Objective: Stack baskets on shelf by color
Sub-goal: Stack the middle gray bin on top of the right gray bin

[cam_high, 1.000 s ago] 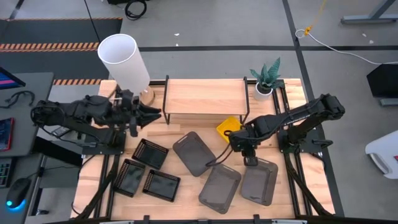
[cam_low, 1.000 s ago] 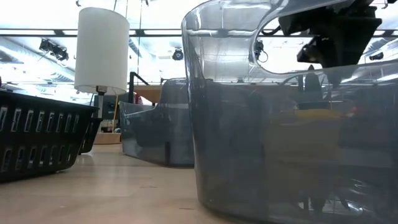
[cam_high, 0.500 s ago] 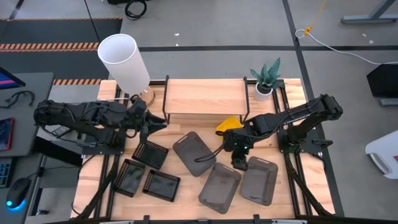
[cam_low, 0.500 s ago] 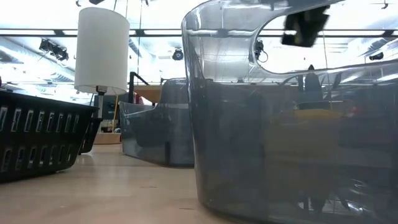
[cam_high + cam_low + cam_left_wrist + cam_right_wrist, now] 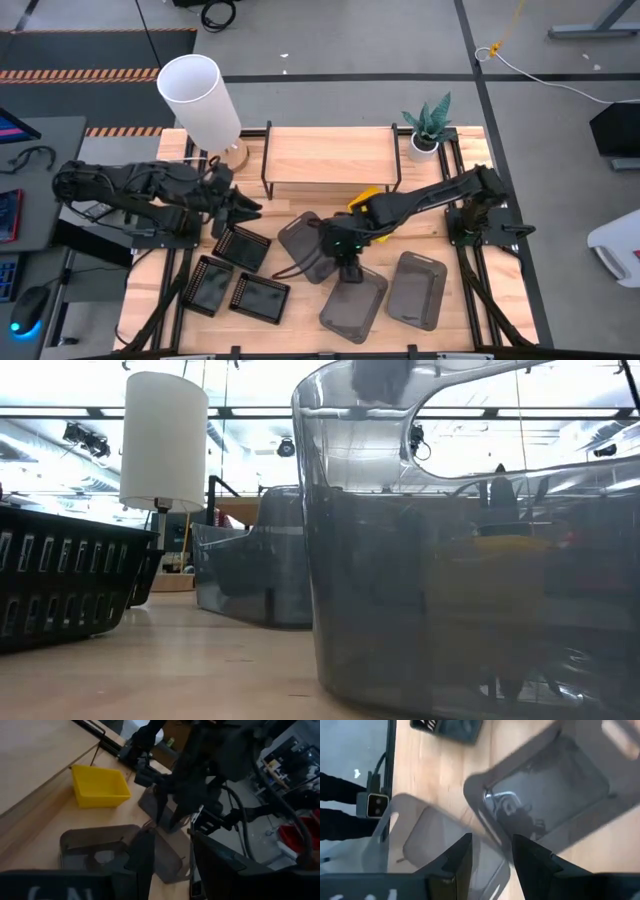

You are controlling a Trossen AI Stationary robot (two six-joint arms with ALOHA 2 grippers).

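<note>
The scene was evenly lit from overhead; ceiling strip lights (image 5: 90, 422) were reflected as glare on the near grey basket (image 5: 470, 560). Motion blur was seen in both wrist views.

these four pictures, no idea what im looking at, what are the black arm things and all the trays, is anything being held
It is a two-armed robot at a wooden table. One picture looks straight down, one sits at table height, and two come from cameras on the wrists. The right gripper reaches over the grey baskets in the middle; its fingers are apart and hold nothing. The left gripper hovers open above the black mesh baskets, also empty. A yellow basket sits by the low shelf. A white lamp and a small plant stand at the back.
</note>
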